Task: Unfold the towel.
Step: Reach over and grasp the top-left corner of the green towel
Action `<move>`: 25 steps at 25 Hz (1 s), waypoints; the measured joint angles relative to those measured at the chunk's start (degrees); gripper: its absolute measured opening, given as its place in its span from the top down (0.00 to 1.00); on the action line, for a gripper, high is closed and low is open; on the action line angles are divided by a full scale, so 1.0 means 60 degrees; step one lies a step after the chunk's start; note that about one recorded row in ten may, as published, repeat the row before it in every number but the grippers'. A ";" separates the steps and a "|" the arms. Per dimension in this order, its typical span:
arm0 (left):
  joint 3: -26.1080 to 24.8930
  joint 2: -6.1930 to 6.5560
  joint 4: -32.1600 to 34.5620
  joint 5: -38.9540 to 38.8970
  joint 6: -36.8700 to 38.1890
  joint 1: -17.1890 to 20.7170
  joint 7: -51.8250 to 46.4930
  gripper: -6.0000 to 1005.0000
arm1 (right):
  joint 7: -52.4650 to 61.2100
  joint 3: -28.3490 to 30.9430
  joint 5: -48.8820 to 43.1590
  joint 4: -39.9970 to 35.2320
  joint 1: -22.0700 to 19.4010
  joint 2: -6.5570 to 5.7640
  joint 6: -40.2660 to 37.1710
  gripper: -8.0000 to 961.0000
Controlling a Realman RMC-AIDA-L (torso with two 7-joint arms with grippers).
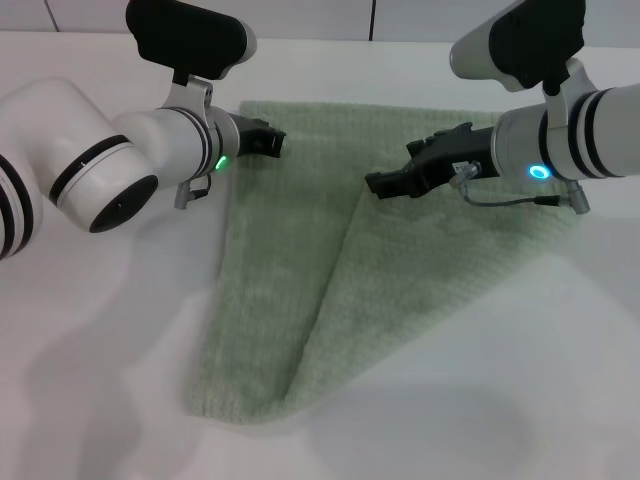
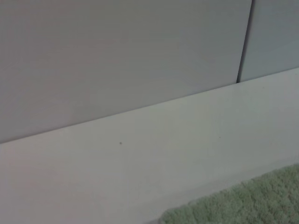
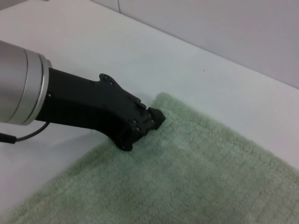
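Observation:
The pale green towel [image 1: 290, 260] lies on the white table, with its right part doubled over as a triangular flap whose fold runs diagonally toward the near edge. My left gripper [image 1: 274, 140] sits at the towel's far left corner. In the right wrist view this left gripper [image 3: 152, 120] looks shut, its tips resting on the edge of the towel [image 3: 201, 177]; I cannot tell whether cloth is pinched. My right gripper [image 1: 376, 185] hovers at the flap's top point, near the middle of the towel. A strip of the towel [image 2: 243, 200] shows in the left wrist view.
The white table [image 1: 100, 360] extends around the towel on all sides. A pale wall [image 2: 121, 56] rises just behind the table's far edge. A grey cable [image 1: 500, 200] loops under my right wrist.

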 joint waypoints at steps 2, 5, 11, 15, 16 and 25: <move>0.0002 0.0000 -0.0014 0.0000 -0.0003 0.0004 0.0001 1.00 | -0.0026 0.0002 0.0012 0.0111 0.0074 0.0001 0.0022 0.21; 0.0018 0.0000 -0.0033 0.0000 -0.0007 0.0004 0.0002 1.00 | -0.0104 -0.0032 0.0024 0.0246 0.0158 0.0012 0.0074 0.21; 0.0029 0.0000 -0.0089 0.0006 -0.0073 0.0004 0.0005 1.00 | -0.0114 -0.0087 0.0031 0.0488 0.0323 0.0027 0.0113 0.21; 0.0029 0.0000 -0.0092 0.0015 -0.0078 0.0001 0.0016 1.00 | -0.0177 -0.0132 0.0041 0.0604 0.0394 0.0037 0.0143 0.21; 0.0029 0.0000 -0.0091 0.0015 -0.0079 0.0000 0.0017 1.00 | -0.0195 -0.0139 0.0044 0.0612 0.0402 0.0040 0.0162 0.21; 0.0029 0.0000 -0.0095 0.0014 -0.0078 -0.0002 0.0017 1.00 | -0.0218 -0.0235 0.0071 0.0742 0.0600 0.0045 0.0224 0.21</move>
